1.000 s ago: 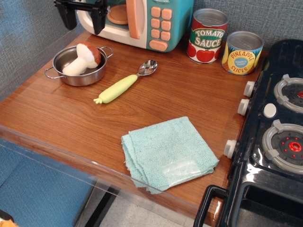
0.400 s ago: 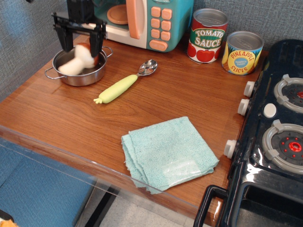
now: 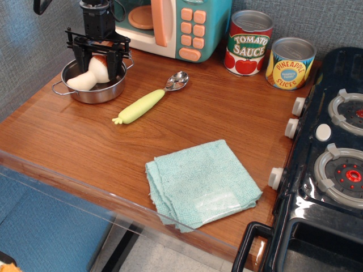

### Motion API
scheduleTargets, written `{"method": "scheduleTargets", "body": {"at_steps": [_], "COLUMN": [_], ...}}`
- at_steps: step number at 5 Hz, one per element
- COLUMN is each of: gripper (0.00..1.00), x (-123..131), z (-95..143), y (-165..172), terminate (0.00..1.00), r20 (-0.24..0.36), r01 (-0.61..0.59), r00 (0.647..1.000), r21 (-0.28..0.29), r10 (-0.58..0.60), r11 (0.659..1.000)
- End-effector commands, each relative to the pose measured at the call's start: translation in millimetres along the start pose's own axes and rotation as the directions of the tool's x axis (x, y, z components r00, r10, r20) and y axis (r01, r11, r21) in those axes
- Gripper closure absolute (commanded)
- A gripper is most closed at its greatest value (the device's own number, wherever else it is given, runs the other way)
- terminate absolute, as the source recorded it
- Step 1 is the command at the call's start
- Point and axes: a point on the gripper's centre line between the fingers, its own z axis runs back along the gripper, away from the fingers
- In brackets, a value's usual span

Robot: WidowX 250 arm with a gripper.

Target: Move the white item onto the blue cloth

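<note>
The white item, a plush mushroom point(image 3: 85, 78) with a white stem and reddish-brown cap, lies on its side in a small steel pot point(image 3: 93, 96) at the back left of the wooden counter. My gripper point(image 3: 98, 67) is down in the pot, open, with its black fingers point(image 3: 81, 61) on either side of the mushroom's cap. The cap is partly hidden behind them. The blue cloth point(image 3: 201, 181), a pale teal folded towel, lies flat near the front edge of the counter, far from the gripper.
A spoon with a yellow-green handle point(image 3: 144, 103) lies between pot and cloth. A toy microwave point(image 3: 181, 25) stands right behind the pot. Tomato sauce can point(image 3: 248, 42) and pineapple can point(image 3: 290, 62) stand at the back. A black toy stove point(image 3: 332, 158) borders the right.
My gripper came down from above the microwave's left side into the pot and now straddles the mushroom. The mushroom and pot shifted slightly to the left.
</note>
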Motion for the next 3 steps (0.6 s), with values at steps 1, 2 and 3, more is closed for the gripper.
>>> {"method": "scheduleTargets", "body": {"at_steps": [1, 2, 3], "gripper": [1.00, 1.00, 1.00], "x": [-15.9, -51.4, -91.4], "z": [80.0, 97.9, 88.7], "y": [-18.0, -57.6, -96.0], "terminate": [0.00, 0.00, 0.00], "r20": [0.223, 0.275, 0.233], "r01": [0.048, 0.196, 0.348], "r00": [0.974, 0.946, 0.919], "r21": [-0.041, -0.076, -0.096], "r10": [-0.038, -0.169, -0.318], "r11": [0.998, 0.978, 0.933]}}
